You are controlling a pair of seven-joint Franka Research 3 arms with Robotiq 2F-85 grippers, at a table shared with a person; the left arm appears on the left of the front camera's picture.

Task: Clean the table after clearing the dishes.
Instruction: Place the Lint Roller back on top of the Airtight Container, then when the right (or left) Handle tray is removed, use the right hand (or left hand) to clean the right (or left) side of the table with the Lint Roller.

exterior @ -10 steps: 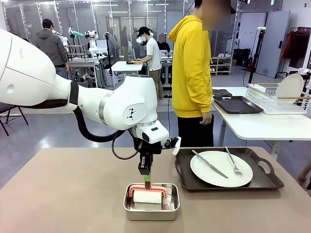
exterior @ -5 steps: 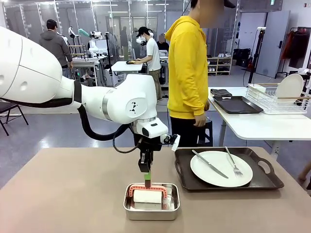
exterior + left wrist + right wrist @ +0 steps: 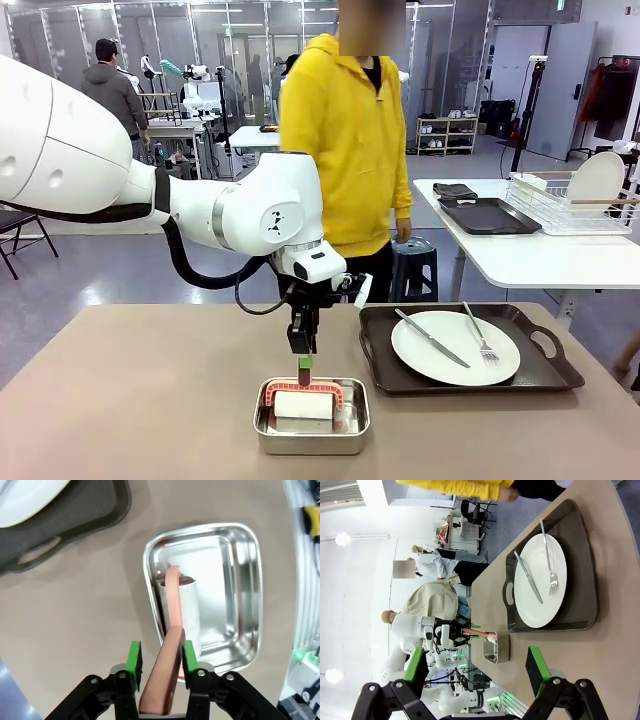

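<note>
Table (image 3: 130, 400): steel pan (image 3: 312, 438) holding a white roll (image 3: 303, 405) with red handle (image 3: 303, 386), left tool (image 3: 304, 370) at the handle. Dark tray (image 3: 545, 375) beside it, carrying white plate (image 3: 455, 350), knife (image 3: 430, 337), fork (image 3: 480, 335).

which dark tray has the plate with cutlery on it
The tray on the brown table, right of the steel pan, holding the white plate. The other tray, on the white table behind, holds none.

Pan (image 3: 310, 443) L of tray (image 3: 545, 371) (w/ plate (image 3: 450, 372))
</note>
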